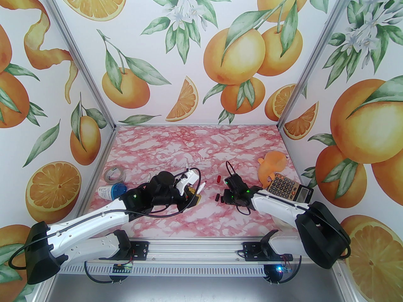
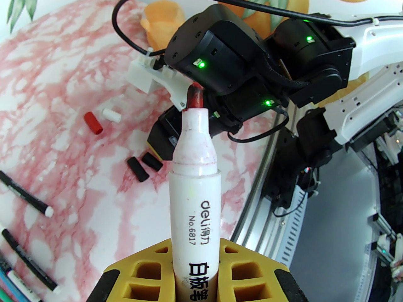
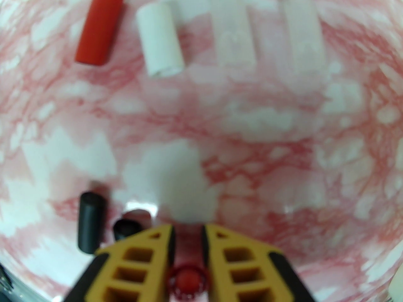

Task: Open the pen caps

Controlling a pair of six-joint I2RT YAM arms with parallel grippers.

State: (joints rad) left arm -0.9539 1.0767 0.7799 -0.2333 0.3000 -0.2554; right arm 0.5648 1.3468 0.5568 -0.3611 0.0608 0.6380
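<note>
Left gripper [image 2: 195, 250]: its yellow fingers are pressed against a pen [image 2: 193, 197], one finger on each side of the white barrel.
Held pen: it stands out past the fingertips. Its cap is off and its red tip [image 2: 195, 96] is bare, pointing towards the right arm's wrist.
Right gripper [image 3: 188, 231]: it hangs low over the table [image 1: 195, 146], fingers nearly together. They pinch a held red cap [image 3: 188, 280], which sits deep between them and is seen end-on.
Loose red cap [image 3: 98, 27]: it lies on its side on the table ahead of the right gripper.
White cap [image 3: 160, 39]: it also lies on its side, just beside the loose red cap with a small gap between them.
Black caps [image 3: 91, 222]: two of them lie just beside each other, close to the left finger of the right gripper.
Other pens [image 2: 26, 197]: several slim pens lie flat at the left edge of the left wrist view, well apart from the caps.
Roll of tape [image 1: 114, 174]: it lies flat on the left side of the table, beyond the left arm.
Calculator [image 1: 288, 187]: it is on the right side of the table, partly hidden by the right arm.
Orange toy [image 1: 270, 165]: it sits just behind the calculator.
</note>
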